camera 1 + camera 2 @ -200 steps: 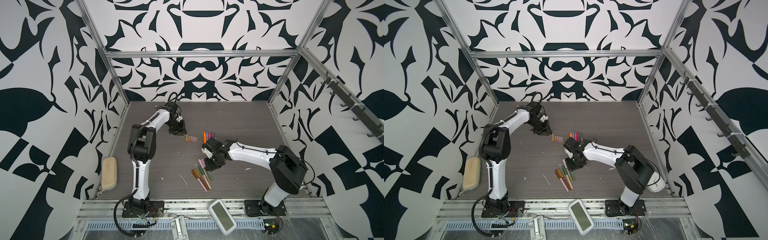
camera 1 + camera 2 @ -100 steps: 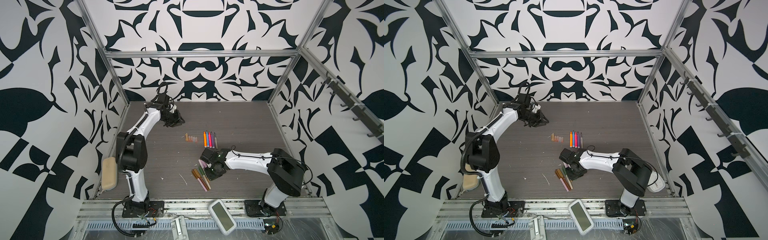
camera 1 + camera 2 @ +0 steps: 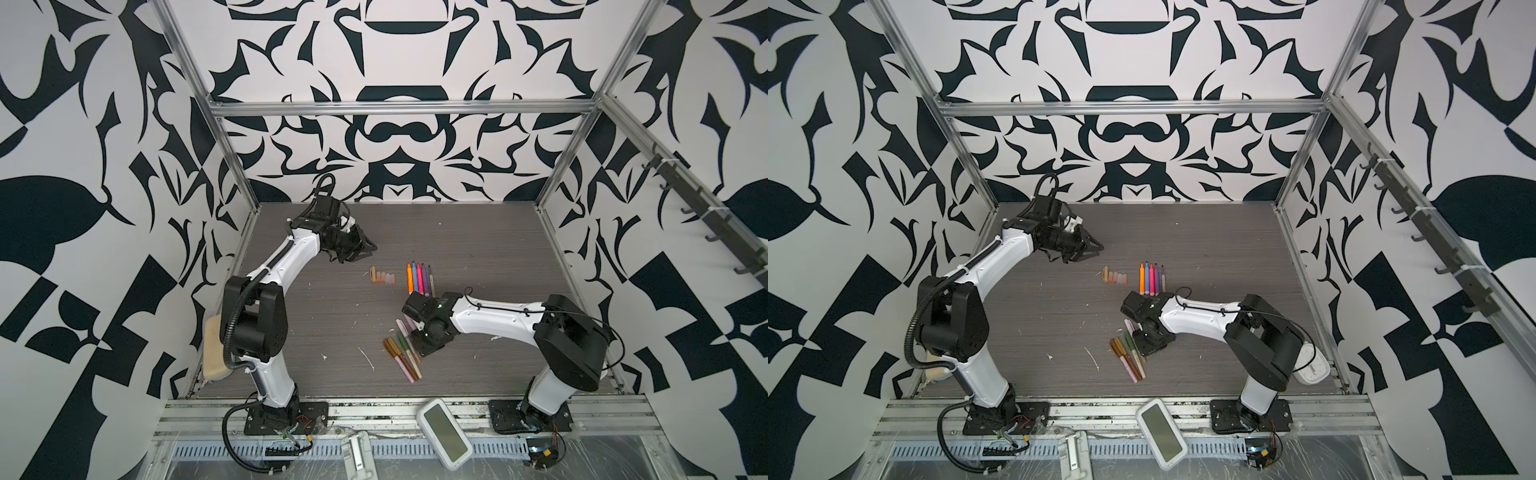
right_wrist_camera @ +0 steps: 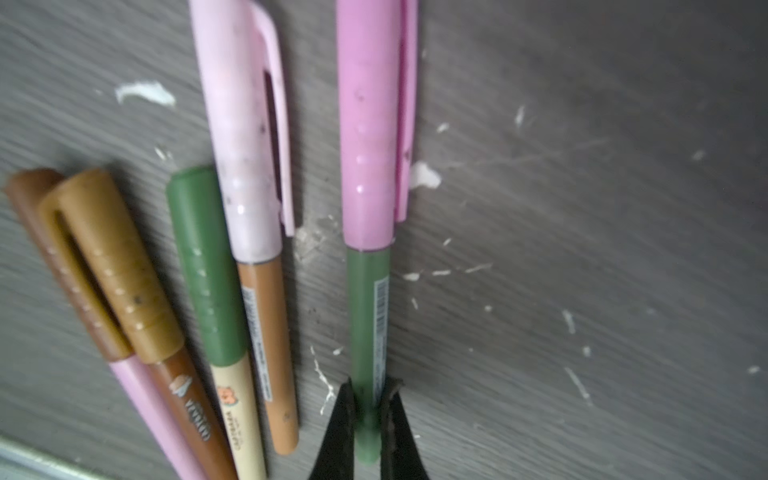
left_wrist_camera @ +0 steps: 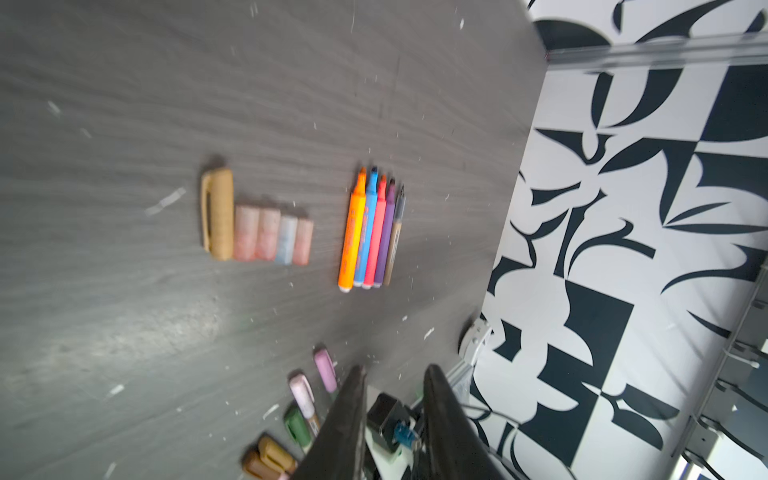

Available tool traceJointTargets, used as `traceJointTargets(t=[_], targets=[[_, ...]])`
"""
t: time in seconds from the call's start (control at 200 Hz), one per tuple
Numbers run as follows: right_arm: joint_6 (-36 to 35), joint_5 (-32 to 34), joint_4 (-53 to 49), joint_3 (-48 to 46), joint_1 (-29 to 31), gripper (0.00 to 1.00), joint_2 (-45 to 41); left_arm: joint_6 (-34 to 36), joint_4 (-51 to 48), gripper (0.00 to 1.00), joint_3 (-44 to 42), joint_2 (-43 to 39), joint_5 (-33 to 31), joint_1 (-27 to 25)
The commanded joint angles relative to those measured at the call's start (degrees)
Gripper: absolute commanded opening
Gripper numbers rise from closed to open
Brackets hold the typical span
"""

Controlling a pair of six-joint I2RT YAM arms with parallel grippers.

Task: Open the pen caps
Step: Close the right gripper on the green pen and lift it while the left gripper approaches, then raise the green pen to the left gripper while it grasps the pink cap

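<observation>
My right gripper (image 4: 370, 399) is shut on the green barrel of a pen (image 4: 368, 316) that lies on the table with its pink cap (image 4: 365, 124) on. Beside it lie several capped pens: pale pink cap (image 4: 245, 124), green cap (image 4: 203, 266), tan cap (image 4: 112, 266). In both top views this pile (image 3: 401, 353) sits front centre under my right gripper (image 3: 424, 338). Farther back, several loose pen caps (image 3: 382, 276) and uncapped pens (image 3: 419, 277) lie in rows. My left gripper (image 3: 368, 248) hovers open and empty at the back left, its jaws apart in the left wrist view (image 5: 395, 370).
A white handheld device (image 3: 444, 430) rests on the front rail. A tan pad (image 3: 214, 353) leans at the table's left edge, and a white object (image 3: 1310, 365) lies by the right edge. White scraps (image 3: 368, 357) dot the table. Patterned walls enclose three sides.
My right gripper moved forward from near the uncapped pens to the capped pile and closed on the green pen. My left arm rose from the cap row.
</observation>
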Motion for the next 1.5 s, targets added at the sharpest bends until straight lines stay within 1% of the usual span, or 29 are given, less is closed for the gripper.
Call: traceJointTargets(t=[0.0, 0.2, 0.35, 0.49, 0.675, 0.96, 0.995, 1.015, 1.04, 1.075, 1.08, 1.09, 1.105, 1.11, 1.115, 1.16, 1.18, 1.215, 1.27, 1.315, 1.42, 1.495], targets=[[-5.30, -3.92, -4.04, 5.06, -3.11, 0.00, -3.25, -2.88, 2.44, 0.29, -0.34, 1.64, 2.10, -1.79], [-5.40, -13.30, -7.88, 13.73, -11.21, 0.00, -3.16, -4.58, 4.67, 0.30, 0.62, 4.25, 2.73, -6.99], [-3.91, -17.92, -9.41, 19.57, -14.20, 0.00, -0.58, -6.38, 6.96, 0.30, 0.18, 4.95, 2.71, -8.50], [-2.85, -18.08, -9.70, 22.85, -14.64, 0.00, 0.47, -6.04, 6.22, 0.30, 0.28, 5.31, 1.81, -8.78], [-1.91, -19.72, -9.41, 26.39, -14.71, 0.00, 2.25, -5.86, 5.63, 0.30, 0.74, 6.61, 3.11, -8.95], [-1.15, -18.84, -9.26, 30.88, -14.69, 0.00, 3.54, -5.06, 4.50, 0.30, 1.98, 7.69, 3.34, -9.09], [-1.17, -18.84, -9.26, 31.27, -14.80, 0.00, 3.73, -4.99, 4.40, 0.27, 2.16, 7.76, 3.49, -9.09], [-1.24, -18.87, -9.28, 31.41, -14.82, 0.00, 3.84, -4.99, 4.43, 0.24, 2.30, 7.83, 3.58, -9.11], [-1.24, -19.14, -9.28, 31.60, -14.78, 0.00, 3.94, -4.90, 4.44, 0.16, 2.45, 7.94, 3.70, -9.10], [-1.40, -19.70, -9.16, 31.65, -14.83, 0.00, 4.09, -4.90, 4.40, 0.02, 2.72, 8.02, 3.95, -9.09], [-1.46, -19.82, -9.14, 31.65, -14.87, 0.00, 4.06, -4.85, 4.40, 0.00, 2.78, 8.03, 4.00, -9.09], [-1.43, -20.09, -8.96, 31.65, -14.91, 0.03, 4.04, -4.89, 4.40, 0.00, 2.81, 8.04, 4.01, -9.09], [-1.45, -20.37, -8.68, 31.58, -14.97, 0.09, 4.05, -4.90, 4.42, 0.00, 2.99, 8.04, 4.04, -9.09], [-1.44, -20.50, -8.63, 31.53, -15.00, 0.09, 4.04, -4.90, 4.41, 0.00, 3.00, 8.04, 4.04, -9.13], [-1.39, -20.62, -8.43, 31.50, -15.00, 0.12, 4.00, -4.90, 4.40, 0.00, 3.00, 8.04, 4.05, -9.11], [-1.06, -21.16, -6.89, 30.79, -15.22, 0.31, 3.60, -4.90, 4.43, 0.00, 3.40, 7.91, 4.22, -9.09], [-0.57, -21.13, -6.01, 30.34, -15.31, 0.38, 3.37, -4.90, 4.45, 0.00, 3.58, 7.88, 4.34, -9.13], [0.36, -21.01, -4.29, 29.50, -15.63, 0.45, 3.02, -4.90, 4.35, 0.00, 3.83, 7.79, 4.40, -9.15], [2.05, -21.02, -1.84, 28.31, -16.35, 0.46, 2.72, -5.07, 4.27, 0.00, 4.34, 7.70, 4.51, -9.13], [3.25, -20.79, -0.79, 27.76, -16.95, 0.46, 2.87, -5.24, 4.14, 0.00, 4.73, 7.69, 4.58, -9.09], [4.74, -19.55, 0.93, 27.02, -17.37, 0.41, 3.06, -5.72, 3.83, 0.00, 5.45, 7.68, 4.57, -9.08], [5.79, -19.43, 2.40, 26.48, -17.47, 0.36, 3.28, -6.08, 3.78, 0.00, 5.84, 7.67, 4.83, -9.09]])
